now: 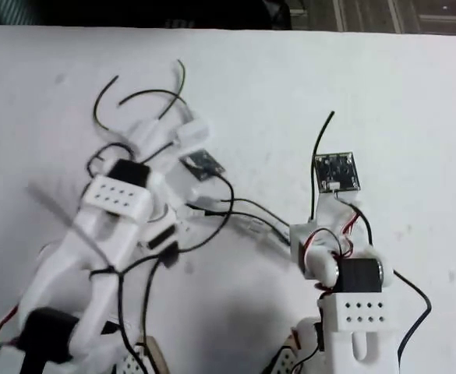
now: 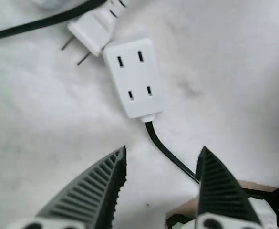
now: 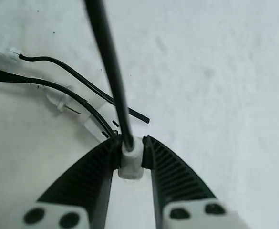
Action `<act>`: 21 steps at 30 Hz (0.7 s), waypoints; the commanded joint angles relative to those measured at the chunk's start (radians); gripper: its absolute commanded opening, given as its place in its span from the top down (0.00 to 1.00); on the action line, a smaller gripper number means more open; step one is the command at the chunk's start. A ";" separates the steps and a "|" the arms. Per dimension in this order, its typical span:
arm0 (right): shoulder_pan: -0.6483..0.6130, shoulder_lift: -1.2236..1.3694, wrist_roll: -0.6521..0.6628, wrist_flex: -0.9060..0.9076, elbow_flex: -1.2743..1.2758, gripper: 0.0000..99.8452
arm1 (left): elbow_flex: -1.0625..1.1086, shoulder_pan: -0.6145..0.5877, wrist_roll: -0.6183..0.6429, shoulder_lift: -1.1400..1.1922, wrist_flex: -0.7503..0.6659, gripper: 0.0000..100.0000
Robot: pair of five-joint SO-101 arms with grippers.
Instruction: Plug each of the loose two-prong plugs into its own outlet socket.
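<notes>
Right gripper (image 3: pixel 130 143) is clenched on a white plug (image 3: pixel 129 164), pinched between its fingertips, with the black cord (image 3: pixel 108 71) running straight out ahead of the jaws; the prongs of this plug are hidden. Just beyond the fingertips a second loose plug (image 3: pixel 60 99) lies on the table (image 3: pixel 215 71), bare prongs showing. The left gripper (image 2: pixel 163 151) hangs released, jaws spread wide and holding nothing. Ahead of it sits the outlet block (image 2: pixel 134 78) with both pairs of slots empty, and on the far side of the block a loose plug (image 2: pixel 94 31) lies against its corner, unplugged. By my reading the task is barely begun: one plug is in hand, none is seated in a socket, and every insertion is yet to be done.
</notes>
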 commanded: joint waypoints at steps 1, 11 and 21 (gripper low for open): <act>-0.016 -0.022 0.008 -0.019 -0.017 0.98 | -0.069 -0.124 0.009 -0.186 0.052 0.82; -0.255 -0.013 0.006 -0.085 -0.063 0.98 | 0.187 -0.489 0.002 -0.565 -0.064 0.97; -0.504 -0.001 0.000 -0.193 -0.095 0.98 | 0.577 -0.668 0.006 -0.742 -0.354 0.98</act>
